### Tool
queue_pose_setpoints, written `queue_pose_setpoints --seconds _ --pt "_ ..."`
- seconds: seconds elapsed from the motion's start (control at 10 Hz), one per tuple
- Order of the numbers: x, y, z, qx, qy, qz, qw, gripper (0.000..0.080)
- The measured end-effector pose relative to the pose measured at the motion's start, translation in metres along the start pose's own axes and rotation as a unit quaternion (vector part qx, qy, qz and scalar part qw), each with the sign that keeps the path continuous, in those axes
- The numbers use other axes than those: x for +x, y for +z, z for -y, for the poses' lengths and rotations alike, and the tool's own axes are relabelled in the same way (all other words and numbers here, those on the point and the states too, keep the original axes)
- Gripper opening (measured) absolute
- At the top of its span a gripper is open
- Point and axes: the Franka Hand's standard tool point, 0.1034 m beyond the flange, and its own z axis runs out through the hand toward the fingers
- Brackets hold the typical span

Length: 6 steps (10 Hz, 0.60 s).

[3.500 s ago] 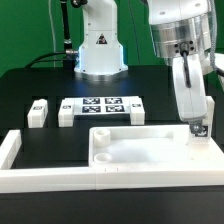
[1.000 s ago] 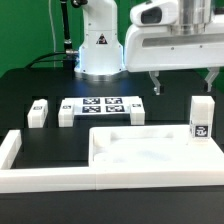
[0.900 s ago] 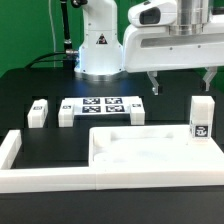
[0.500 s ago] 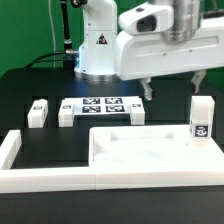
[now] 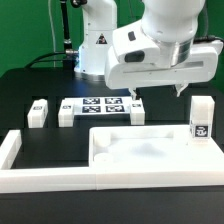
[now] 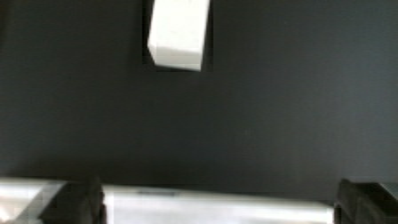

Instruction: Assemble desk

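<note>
The gripper [image 5: 158, 96] hangs in the air above the far rim of the tabletop [image 5: 140, 155], a little behind it. It is not touching the tabletop. Its two fingers [image 5: 135, 99] stand wide apart and point down, with only air between them.

The tabletop lies flat on the black table [image 5: 30, 80] with its raised rim up, like a shallow tray. One upright leg [image 5: 201, 118] stands at its far corner on the exterior view's right, well to the side of the gripper. I cannot tell whether this leg is fastened there. The rest of the tray's floor is bare white.

Behind the tabletop, three other legs rest on the table. One leg [image 5: 136, 112] is near the far rim, almost under the gripper. Another leg [image 5: 67, 112] and the last leg [image 5: 39, 112] are farther toward the exterior view's left. The marker board [image 5: 100, 105] lies between the first two of these.

A long border bar [image 5: 50, 180] runs just in front of the tabletop.

In the wrist view both dark fingertips [image 6: 80, 200] show over the white rim [image 6: 214, 205], and a white leg [image 6: 178, 35] lies on the table beyond it; I cannot tell which one it is.
</note>
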Motion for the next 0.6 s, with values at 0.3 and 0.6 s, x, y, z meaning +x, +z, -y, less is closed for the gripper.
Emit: queue_pose_setpoints --seconds 0.3,0.6 --pt "-0.013 0.034 -0.015 0.007 0.035 0.102 0.994 0.0649" --pt "-0.019 0.045 -0.015 0.006 0.036 0.151 0.988 0.0649"
